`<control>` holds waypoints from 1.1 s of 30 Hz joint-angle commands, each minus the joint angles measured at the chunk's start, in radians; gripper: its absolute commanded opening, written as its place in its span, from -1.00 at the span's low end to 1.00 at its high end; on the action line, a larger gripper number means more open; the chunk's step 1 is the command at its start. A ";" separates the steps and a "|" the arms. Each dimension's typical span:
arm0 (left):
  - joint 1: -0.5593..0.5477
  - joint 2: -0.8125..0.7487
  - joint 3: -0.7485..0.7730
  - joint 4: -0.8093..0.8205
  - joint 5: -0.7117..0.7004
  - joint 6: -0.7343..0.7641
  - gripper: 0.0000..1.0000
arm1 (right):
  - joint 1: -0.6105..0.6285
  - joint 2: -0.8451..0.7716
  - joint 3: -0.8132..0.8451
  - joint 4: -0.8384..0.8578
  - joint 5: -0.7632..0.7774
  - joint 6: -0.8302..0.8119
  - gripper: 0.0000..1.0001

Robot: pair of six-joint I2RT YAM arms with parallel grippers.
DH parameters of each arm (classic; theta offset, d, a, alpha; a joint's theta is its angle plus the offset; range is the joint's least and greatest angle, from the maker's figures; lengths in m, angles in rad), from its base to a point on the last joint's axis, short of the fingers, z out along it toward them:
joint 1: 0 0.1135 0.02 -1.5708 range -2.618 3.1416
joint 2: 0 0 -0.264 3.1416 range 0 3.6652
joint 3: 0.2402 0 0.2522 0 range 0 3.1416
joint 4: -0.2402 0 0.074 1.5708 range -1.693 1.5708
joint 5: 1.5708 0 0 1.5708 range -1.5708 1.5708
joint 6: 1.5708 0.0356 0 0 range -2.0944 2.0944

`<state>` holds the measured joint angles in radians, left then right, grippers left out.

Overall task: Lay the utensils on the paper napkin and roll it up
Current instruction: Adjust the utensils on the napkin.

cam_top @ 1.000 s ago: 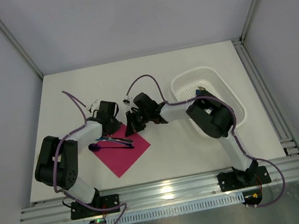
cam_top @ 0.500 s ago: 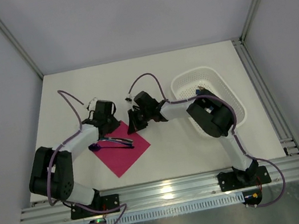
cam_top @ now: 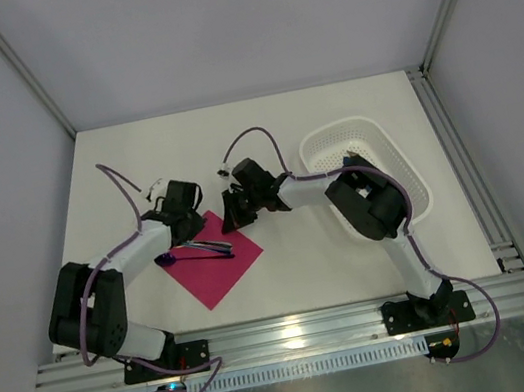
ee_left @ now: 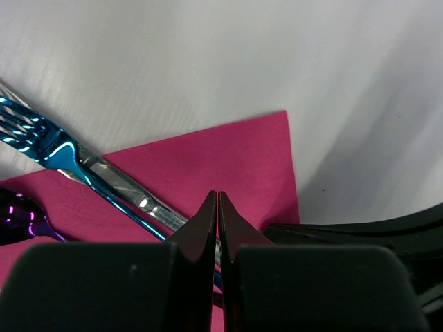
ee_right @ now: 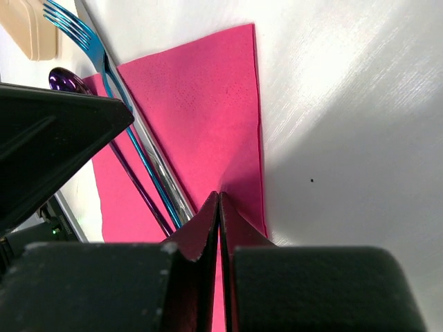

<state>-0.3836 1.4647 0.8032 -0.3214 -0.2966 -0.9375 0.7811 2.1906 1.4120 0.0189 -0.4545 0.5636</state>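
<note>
- white table point(cam_top: 283, 141), matte, plain, framed by metal rails at the near and right edges
- pink paper napkin point(cam_top: 220, 274) flat on the table, left of centre, turned like a diamond, one corner pointing to the far side
- utensils point(cam_top: 201, 251) lie across the napkin's upper half, close together, handles running toward its right corner
- fork point(ee_left: 104, 176), shiny blue, tines off the napkin edge on the bare table
- spoon point(ee_left: 17, 218), dark purple head at the napkin's left corner
- white perforated basket point(cam_top: 331, 127) on the table's right side, well apart from the napkin
- beige flat stick point(ee_right: 28, 24) on the table just beside the fork tines, only partly in view
</note>
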 commanded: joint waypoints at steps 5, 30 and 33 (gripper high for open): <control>0.006 0.063 0.073 -0.120 -0.110 -0.119 -1.00 | -0.005 0.021 0.027 -0.054 0.069 0.007 -0.92; 0.008 0.014 0.079 -0.153 -0.170 -0.109 -1.00 | -0.016 0.092 0.228 0.024 -0.135 -0.057 -0.92; 0.009 0.025 0.082 -0.150 -0.159 -0.115 -1.00 | -0.016 0.123 0.263 0.001 -0.127 -0.054 -0.93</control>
<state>-0.3817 1.4757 0.8608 -0.4698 -0.4366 -1.0409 0.7681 2.2856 1.6241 0.0551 -0.5732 0.5251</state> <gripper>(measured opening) 0.002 0.038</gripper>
